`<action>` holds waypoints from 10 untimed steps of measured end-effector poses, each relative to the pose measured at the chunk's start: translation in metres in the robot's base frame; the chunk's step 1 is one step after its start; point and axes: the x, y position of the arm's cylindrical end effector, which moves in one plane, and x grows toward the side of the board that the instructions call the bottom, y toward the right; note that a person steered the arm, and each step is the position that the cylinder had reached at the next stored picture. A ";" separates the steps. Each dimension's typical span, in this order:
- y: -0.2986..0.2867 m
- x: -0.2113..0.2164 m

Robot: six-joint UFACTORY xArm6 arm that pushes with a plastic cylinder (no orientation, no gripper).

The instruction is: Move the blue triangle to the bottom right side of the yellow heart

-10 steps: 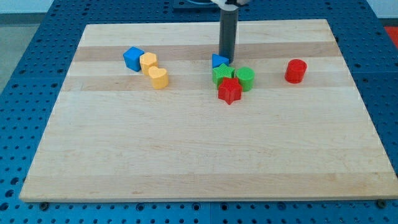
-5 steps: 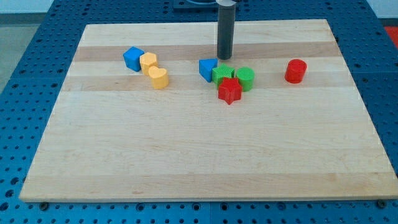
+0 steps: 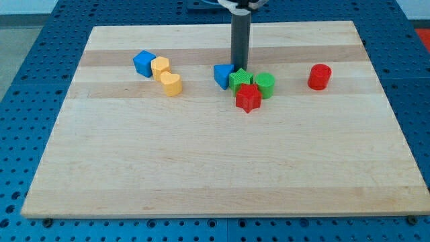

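The blue triangle (image 3: 223, 74) lies on the wooden board near the top middle, touching the left side of the green star (image 3: 240, 80). My tip (image 3: 239, 66) is down just at the triangle's upper right corner, above the green star. The yellow heart (image 3: 172, 84) lies well to the view's left of the triangle, with a yellow hexagonal block (image 3: 160, 67) just above it.
A blue cube (image 3: 144, 63) sits left of the yellow blocks. A red star (image 3: 248, 98) and a green cylinder (image 3: 264, 85) crowd the green star. A red cylinder (image 3: 320, 76) stands alone at the right. The board's top edge (image 3: 222, 27) is close behind the rod.
The blue triangle has slid left, out from above the green star to its left side. My tip has moved slightly left and stays by the triangle's upper right.
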 end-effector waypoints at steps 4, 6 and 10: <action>-0.040 0.047; -0.060 0.074; -0.050 0.112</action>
